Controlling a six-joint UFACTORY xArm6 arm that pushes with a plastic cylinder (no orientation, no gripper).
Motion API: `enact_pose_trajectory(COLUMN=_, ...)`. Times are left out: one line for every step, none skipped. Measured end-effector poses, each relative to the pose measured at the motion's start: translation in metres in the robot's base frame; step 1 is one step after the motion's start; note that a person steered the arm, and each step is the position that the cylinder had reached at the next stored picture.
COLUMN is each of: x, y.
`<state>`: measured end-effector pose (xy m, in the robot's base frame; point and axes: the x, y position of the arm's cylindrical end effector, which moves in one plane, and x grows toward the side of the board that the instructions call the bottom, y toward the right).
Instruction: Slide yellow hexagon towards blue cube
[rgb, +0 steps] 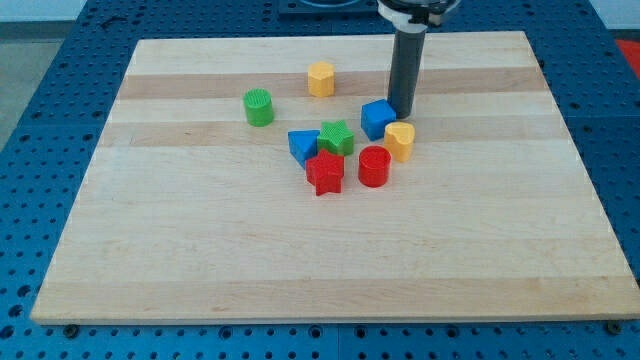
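Note:
The yellow hexagon (320, 78) stands near the top middle of the wooden board. The blue cube (378, 118) sits to its lower right, in a cluster of blocks. My tip (401, 116) is at the lower end of the dark rod, right beside the blue cube's right side and just above a yellow heart-shaped block (400, 141). The tip is well to the right of the yellow hexagon and not touching it.
A green cylinder (259, 106) stands left of the hexagon. The cluster holds a green star (337, 137), a blue triangular block (303, 146), a red star (324, 173) and a red cylinder (374, 166). The board (200, 260) lies on a blue perforated table.

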<state>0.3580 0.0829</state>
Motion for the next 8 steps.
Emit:
enact_pose_trajectory(x=-0.003, y=0.0)
enact_pose_trajectory(x=-0.043, y=0.005)
enact_pose_trajectory(x=-0.054, y=-0.028)
enact_pose_trajectory(x=-0.068, y=-0.08)
enact_pose_trajectory(x=-0.097, y=-0.106)
enact_pose_trajectory(x=-0.106, y=-0.143)
enact_pose_trajectory(x=-0.106, y=-0.168)
enact_pose_trajectory(x=-0.099, y=-0.164)
